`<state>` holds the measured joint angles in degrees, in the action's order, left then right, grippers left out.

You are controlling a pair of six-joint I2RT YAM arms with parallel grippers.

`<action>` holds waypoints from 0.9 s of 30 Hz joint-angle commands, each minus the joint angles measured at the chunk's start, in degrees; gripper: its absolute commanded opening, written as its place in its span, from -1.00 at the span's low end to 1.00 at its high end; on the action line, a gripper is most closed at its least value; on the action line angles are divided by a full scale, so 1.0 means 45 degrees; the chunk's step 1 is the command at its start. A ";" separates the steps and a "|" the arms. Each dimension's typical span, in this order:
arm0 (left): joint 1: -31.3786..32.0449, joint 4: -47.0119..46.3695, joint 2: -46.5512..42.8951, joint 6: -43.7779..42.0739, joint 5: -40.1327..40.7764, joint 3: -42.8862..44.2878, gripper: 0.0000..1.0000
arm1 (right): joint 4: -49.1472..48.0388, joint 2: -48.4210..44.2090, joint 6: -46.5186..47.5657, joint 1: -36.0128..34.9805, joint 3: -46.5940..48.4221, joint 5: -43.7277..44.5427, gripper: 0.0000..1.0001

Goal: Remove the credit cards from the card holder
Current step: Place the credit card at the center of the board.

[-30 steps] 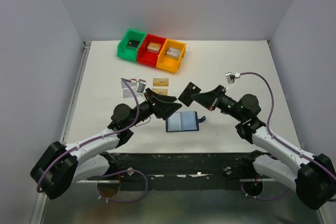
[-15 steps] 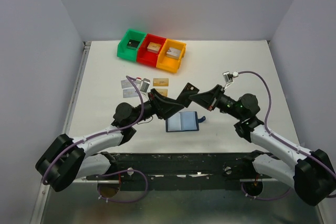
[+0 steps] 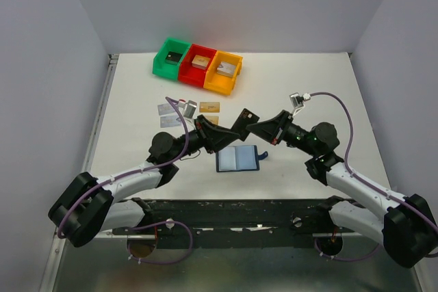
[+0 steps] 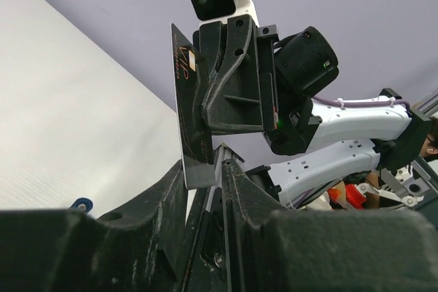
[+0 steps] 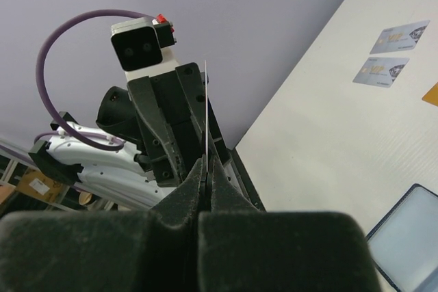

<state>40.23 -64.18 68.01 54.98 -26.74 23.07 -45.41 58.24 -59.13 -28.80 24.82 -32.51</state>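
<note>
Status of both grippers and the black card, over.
Right gripper shut on black card, mid-air. Left gripper open, straddling same card. Card holder open on table below. Nothing in the way.

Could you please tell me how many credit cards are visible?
At least 8: two silver cards and two gold cards on the table near the left arm; black card gripped by the right hand; at least one card in each of the three bins. The holder may hide more.
</note>
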 commanded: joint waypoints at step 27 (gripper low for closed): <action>-0.1342 0.0866 -0.0699 -0.0129 -0.3314 0.1357 0.20 | 1.1551 0.1023 0.6498 0.0032 0.5714 -0.5490 -0.99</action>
<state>34.50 -56.69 63.55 53.58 -35.86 27.79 -5.48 62.04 -36.71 -28.80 47.55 -51.86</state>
